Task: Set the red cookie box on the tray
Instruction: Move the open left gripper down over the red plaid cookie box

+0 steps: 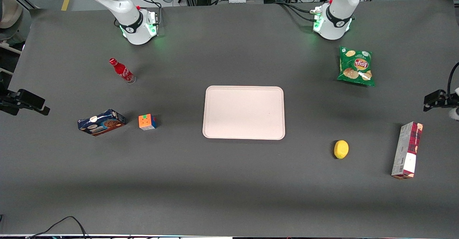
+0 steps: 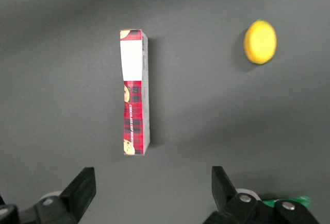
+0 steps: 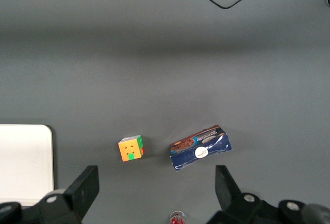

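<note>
2 fingers of the gripper (image 2: 151, 190) stand spread wide with nothing between them, high above the table (image 1: 229, 181) and over the red cookie box (image 1: 407, 150), which has not been touched.

Position of the task items: the red cookie box lies flat on the table toward the working arm's end, long axis running roughly toward and away from the front camera, plaid face and white label panel uppermost. The tray (image 1: 244, 112) sits bare at the table's centre, well apart from the box.

Recommended procedure, judged from this layout:
1. Centre the gripper over the middle of the box length, near where the white panel meets the plaid, so the carton does not tip when lifted.
2. Keep the fingers spanning the narrow width; in the wrist view they appear already lined up that way.
3. Descend until the fingertips bracket both long sides, then close gently; the carton is light card and may crush.
4. Lift clear before travelling to the tray.

Surroundings: a lemon (image 1: 341, 149) lies between box and tray, near the direct path; carry the box above it. A green chip bag (image 1: 356, 66) lies near the working arm's base, out of the path. Toward the parked arm's end are 3 items, a blue cookie box (image 1: 101, 122), a puzzle cube (image 1: 147, 122) and a red bottle (image 1: 122, 70), none obstructing
</note>
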Motion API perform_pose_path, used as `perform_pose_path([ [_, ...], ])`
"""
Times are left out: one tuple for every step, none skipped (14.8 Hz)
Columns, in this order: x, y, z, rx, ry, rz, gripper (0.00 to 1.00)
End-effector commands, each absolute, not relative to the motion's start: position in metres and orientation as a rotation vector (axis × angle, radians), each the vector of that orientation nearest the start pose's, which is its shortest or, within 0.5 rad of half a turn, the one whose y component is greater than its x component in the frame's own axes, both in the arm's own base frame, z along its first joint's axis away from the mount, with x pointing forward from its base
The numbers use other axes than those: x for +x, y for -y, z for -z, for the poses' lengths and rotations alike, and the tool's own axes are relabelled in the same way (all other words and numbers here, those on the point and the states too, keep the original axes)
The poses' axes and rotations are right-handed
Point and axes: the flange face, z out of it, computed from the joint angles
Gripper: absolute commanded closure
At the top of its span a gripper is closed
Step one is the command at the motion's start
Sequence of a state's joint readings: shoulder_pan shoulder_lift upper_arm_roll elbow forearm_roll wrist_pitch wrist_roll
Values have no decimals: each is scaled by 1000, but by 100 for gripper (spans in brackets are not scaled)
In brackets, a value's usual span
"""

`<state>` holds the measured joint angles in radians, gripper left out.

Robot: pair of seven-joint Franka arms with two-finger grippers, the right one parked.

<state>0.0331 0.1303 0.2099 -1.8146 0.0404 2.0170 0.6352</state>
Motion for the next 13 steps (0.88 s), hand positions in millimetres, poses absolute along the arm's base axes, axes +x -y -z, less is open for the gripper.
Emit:
perform_pose_path([
  [599,-157,-432,-2913,-774,90,0],
  [605,-160,-417,-2887,-830,100,0],
  [610,-164,-405,-2868,-861,110,0],
  [613,-168,-391,-2863,-868,104,0],
  [617,-169,-378,-2855,-872,104,0],
  [620,-169,-368,-2842,-884,110,0],
  [623,-170,-357,-2827,-911,113,0],
  [626,-173,-349,-2811,-926,126,0],
  [629,-173,-339,-2811,-923,141,0],
  [630,-175,-329,-2819,-914,147,0],
  [631,-179,-317,-2828,-910,148,0],
  [632,-181,-305,-2843,-909,158,0],
  [633,-182,-292,-2861,-908,172,0],
])
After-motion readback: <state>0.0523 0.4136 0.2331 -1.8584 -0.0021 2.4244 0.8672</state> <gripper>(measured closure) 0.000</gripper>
